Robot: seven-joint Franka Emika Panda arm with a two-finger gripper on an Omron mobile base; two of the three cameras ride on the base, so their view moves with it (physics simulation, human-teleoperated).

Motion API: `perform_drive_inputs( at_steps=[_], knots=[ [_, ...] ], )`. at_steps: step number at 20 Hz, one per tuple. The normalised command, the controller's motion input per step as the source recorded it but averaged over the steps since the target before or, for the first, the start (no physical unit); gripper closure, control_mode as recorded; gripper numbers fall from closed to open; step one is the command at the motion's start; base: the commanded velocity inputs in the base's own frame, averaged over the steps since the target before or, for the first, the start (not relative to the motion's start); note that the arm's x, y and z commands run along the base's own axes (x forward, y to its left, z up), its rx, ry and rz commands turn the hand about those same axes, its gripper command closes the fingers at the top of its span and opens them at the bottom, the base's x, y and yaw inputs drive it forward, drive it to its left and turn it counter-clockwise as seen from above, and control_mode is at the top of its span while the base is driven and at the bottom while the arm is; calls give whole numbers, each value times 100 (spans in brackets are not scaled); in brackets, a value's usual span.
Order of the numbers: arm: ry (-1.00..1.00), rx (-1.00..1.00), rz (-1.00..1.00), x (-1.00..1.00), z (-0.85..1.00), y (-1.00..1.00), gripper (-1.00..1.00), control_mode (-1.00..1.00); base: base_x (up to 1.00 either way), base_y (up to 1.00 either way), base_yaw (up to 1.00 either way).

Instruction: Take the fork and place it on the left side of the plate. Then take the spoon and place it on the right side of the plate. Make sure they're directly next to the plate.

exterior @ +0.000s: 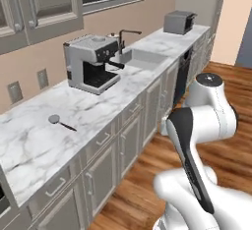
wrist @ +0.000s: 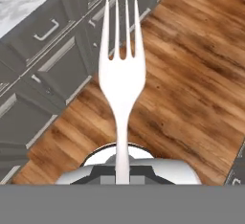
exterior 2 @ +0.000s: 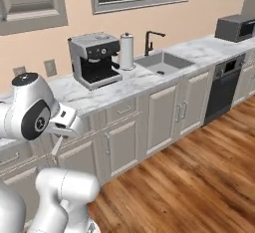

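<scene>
My gripper (wrist: 122, 173) is clamped on the fork (wrist: 120, 74), gripping its thin handle low down; the tines project straight ahead of my jaws (four tines, all pale silver). Beyond the tines lie the wooden floor (wrist: 191, 74) and the grey cabinet fronts (wrist: 43, 74). In the right base view the fork (exterior 2: 56, 145) hangs below my hand in front of the cabinets. The spoon (exterior: 60, 122) lies on the marble counter (exterior: 29, 145), well apart from my jaws.

Fork (wrist: 119, 82) handle end hidden in gripper (wrist: 122, 170); fingertips cut by hand view bottom; spoon (exterior: 60, 122) tiny, detail unclear.
</scene>
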Motion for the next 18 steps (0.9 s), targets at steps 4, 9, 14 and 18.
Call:
perform_drive_inputs(
  at_steps=[4,9,14,18],
  knots=[
    [0,0,0,0,0,0,100,100,-100,28,-45],
    [0,0,0,0,0,0,100,100,-100,33,-44],
    [0,0,0,0,0,0,100,100,-100,21,-43],
    [0,0,0,0,0,0,100,100,-100,-6,-34]
  ],
)
